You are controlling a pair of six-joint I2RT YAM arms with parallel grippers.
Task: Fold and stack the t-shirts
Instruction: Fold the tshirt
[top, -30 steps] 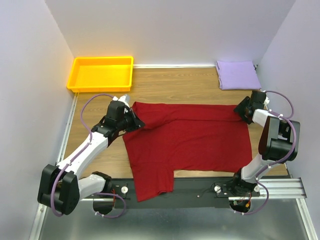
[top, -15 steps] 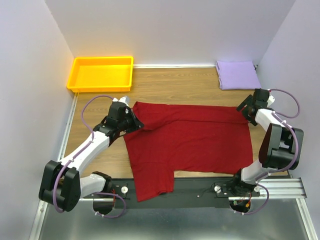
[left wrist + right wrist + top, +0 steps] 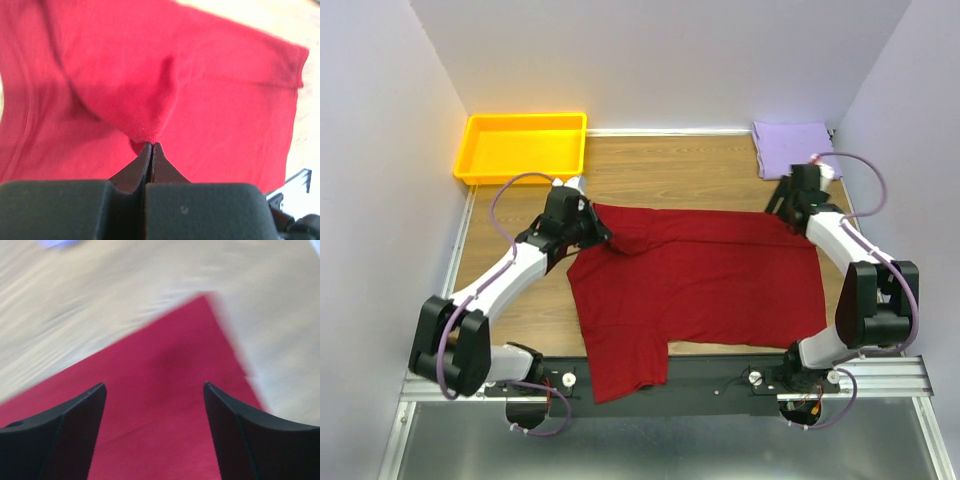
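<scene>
The deep red t-shirt point(image 3: 700, 280) lies spread on the wooden table, one sleeve hanging over the near edge. My left gripper point(image 3: 598, 233) is shut on a pinch of red cloth at the shirt's far left part and lifts it into a small peak point(image 3: 145, 131). My right gripper point(image 3: 781, 205) is open and empty, just above the shirt's far right corner point(image 3: 200, 330); the cloth shows between its fingertips point(image 3: 99, 390). The pale lavender t-shirt point(image 3: 795, 148) lies folded at the far right corner of the table.
A yellow-orange plastic tray point(image 3: 475, 168) stands at the far left corner. White walls close in the left, far and right sides. A black rail with a metal strip point(image 3: 720, 375) runs along the near edge of the table.
My right gripper has swung from the right table edge inward and farther away, over the red shirt's far right corner. My left gripper has kept its pinch of cloth and moved slightly right and away.
</scene>
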